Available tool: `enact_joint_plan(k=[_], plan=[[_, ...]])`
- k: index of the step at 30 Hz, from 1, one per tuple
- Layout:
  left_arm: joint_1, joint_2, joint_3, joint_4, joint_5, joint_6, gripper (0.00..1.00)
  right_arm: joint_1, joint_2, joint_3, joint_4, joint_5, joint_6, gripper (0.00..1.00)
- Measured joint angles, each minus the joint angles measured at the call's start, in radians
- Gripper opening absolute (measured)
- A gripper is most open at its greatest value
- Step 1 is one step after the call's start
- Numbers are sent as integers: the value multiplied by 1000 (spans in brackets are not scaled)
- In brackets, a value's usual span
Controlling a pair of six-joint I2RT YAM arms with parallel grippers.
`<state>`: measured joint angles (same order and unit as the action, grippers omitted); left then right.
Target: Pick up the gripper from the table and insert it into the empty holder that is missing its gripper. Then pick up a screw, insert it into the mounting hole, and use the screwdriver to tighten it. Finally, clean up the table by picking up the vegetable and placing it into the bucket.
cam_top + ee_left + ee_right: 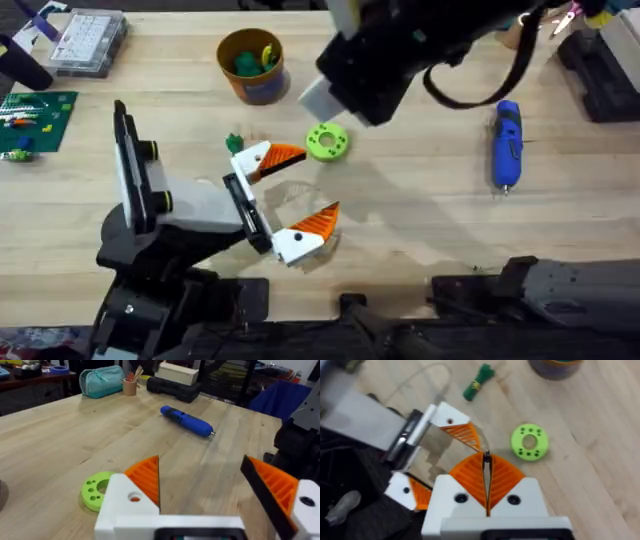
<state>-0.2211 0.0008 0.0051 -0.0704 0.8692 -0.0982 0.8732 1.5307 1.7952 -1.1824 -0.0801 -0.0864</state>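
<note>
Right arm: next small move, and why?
Probably lower the right gripper, shut on what looks like a screw, toward the mounting hole in the far gripper finger. Both fingers already sit on the holder; the screwdriver lies untouched.

No legible text, labels or numbers anywhere.

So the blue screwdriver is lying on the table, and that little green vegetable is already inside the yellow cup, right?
Not quite. The blue screwdriver does lie on the table, but the small green vegetable is not in the yellow cup. The overhead view shows it on the table, just in front of the cup, near the green disc.
</note>
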Motion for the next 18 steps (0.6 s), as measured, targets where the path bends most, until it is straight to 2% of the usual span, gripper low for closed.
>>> enact_joint_plan(k=[5, 18], plan=[[0, 0, 0, 0, 0, 0, 986, 41, 0, 4, 1, -54, 0, 6], [0, 0, 0, 0, 0, 0, 987, 127, 33, 5, 30, -73, 5, 6]])
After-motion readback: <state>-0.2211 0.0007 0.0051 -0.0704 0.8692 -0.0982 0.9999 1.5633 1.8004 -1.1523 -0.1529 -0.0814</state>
